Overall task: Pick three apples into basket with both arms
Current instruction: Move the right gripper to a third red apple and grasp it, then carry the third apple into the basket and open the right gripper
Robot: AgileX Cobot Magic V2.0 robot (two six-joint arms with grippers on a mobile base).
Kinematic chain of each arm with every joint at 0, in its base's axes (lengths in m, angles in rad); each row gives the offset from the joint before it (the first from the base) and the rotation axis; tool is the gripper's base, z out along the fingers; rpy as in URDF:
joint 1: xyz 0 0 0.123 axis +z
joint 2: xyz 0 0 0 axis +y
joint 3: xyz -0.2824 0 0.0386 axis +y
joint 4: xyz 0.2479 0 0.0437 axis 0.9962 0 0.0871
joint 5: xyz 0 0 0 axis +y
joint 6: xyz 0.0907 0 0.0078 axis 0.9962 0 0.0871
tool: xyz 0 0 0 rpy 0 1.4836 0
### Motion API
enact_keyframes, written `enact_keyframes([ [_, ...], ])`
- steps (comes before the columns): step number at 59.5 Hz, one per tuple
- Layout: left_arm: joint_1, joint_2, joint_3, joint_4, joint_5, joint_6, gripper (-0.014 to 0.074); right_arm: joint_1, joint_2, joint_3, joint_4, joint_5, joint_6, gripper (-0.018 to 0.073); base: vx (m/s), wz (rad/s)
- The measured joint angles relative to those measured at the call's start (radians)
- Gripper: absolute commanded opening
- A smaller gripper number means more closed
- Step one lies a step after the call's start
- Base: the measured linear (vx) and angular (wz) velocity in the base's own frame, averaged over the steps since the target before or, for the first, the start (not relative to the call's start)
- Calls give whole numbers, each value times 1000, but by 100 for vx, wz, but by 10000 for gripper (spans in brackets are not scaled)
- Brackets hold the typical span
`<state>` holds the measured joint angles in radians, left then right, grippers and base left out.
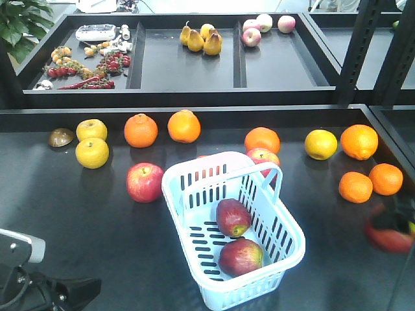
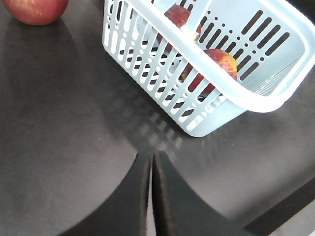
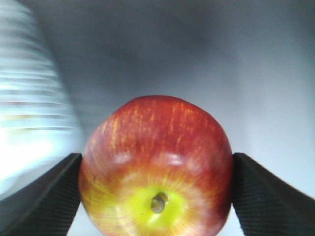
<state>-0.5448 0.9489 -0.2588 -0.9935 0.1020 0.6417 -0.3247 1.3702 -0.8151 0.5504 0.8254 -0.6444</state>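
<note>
Left gripper [image 2: 151,196] hanging over dark tabletop [image 2: 59,123], fingers pressing together. Light blue basket [image 2: 256,98] sitting just ahead, holding two apples [image 2: 219,64]. Third apple [image 2: 35,10] lying outside basket, at upper left edge.

One basket [image 1: 194,184], two apples [image 1: 232,217] inside, six oranges [image 1: 141,129]
</note>
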Motion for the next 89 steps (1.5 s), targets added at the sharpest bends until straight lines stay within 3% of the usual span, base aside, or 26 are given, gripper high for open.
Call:
enact_keyframes([
  [13,0,0,0,0,0,0,-6,208,-164,3,141,-1,-56,-5,0,0],
  [21,0,0,0,0,0,0,-6,377,-151,6,179,-40,-64,6,0,0],
  [28,0,0,0,0,0,0,-6,520,-96,8,194,-109,-69,73,0,0],
  [34,0,0,0,0,0,0,-6,593,-46,8,210,-189,-85,202,0,0],
  [37,0,0,0,0,0,0,-6,612,-22,8,224,-225,-89,328,0,0],
  [45,0,0,0,0,0,0,-6,623,48,2,256,-274,-117,618,0,0],
  [51,0,0,0,0,0,0,-6,624,84,-16,266,-274,-134,730,0,0],
  [61,0,0,0,0,-1,0,-6,624,88,-47,272,-290,-152,708,0,0],
  [67,0,0,0,0,-3,0,-6,624,88,-56,272,-279,-167,632,0,0],
  [73,0,0,0,0,-4,0,-6,624,87,-56,271,-224,-170,449,0,0],
  [83,0,0,0,0,-7,0,-6,624,35,-56,227,-135,-175,-9,0,0],
  [89,0,0,0,0,-7,0,-6,624,-29,-56,177,-96,-174,-11,0,0],
])
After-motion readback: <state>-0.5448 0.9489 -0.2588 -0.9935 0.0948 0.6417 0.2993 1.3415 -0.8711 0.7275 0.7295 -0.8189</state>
